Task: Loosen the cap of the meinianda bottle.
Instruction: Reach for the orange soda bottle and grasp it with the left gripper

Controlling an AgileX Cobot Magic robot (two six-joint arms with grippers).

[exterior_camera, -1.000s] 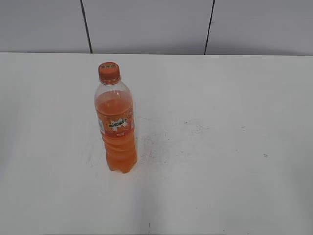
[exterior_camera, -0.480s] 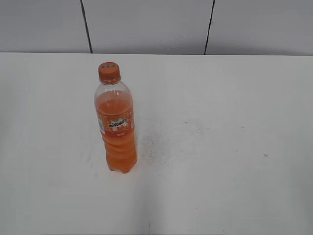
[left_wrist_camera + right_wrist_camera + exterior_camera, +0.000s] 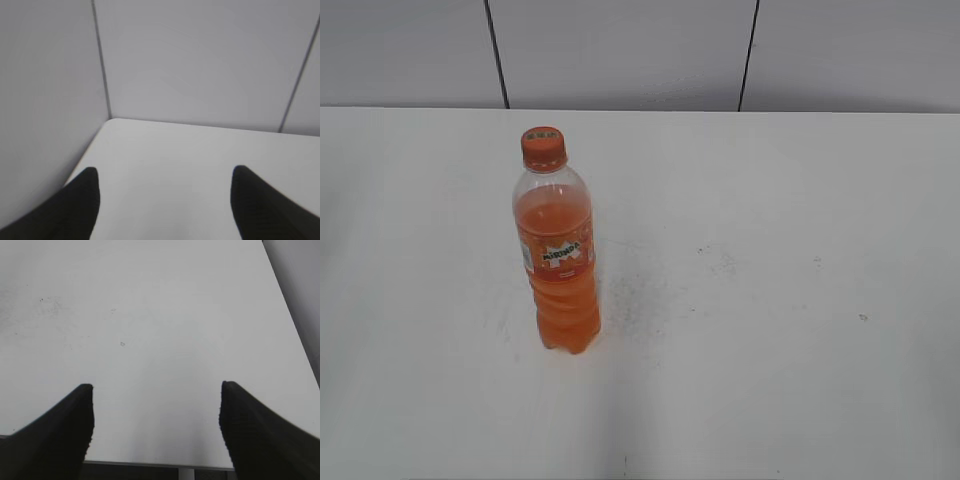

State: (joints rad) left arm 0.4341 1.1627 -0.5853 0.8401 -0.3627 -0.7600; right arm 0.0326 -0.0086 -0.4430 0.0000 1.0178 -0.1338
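Note:
The meinianda bottle (image 3: 560, 262) stands upright on the white table (image 3: 770, 350), left of centre in the exterior view. It holds orange drink and has an orange label. The orange cap (image 3: 543, 148) sits on its neck. Neither arm shows in the exterior view. My left gripper (image 3: 165, 175) is open and empty over a bare table corner near the wall. My right gripper (image 3: 156, 390) is open and empty above the table's front edge. The bottle shows in neither wrist view.
Grey wall panels (image 3: 620, 50) with dark seams stand behind the table. Faint scuffs and specks (image 3: 720, 262) mark the tabletop right of the bottle. The table's front edge (image 3: 150, 463) shows low in the right wrist view.

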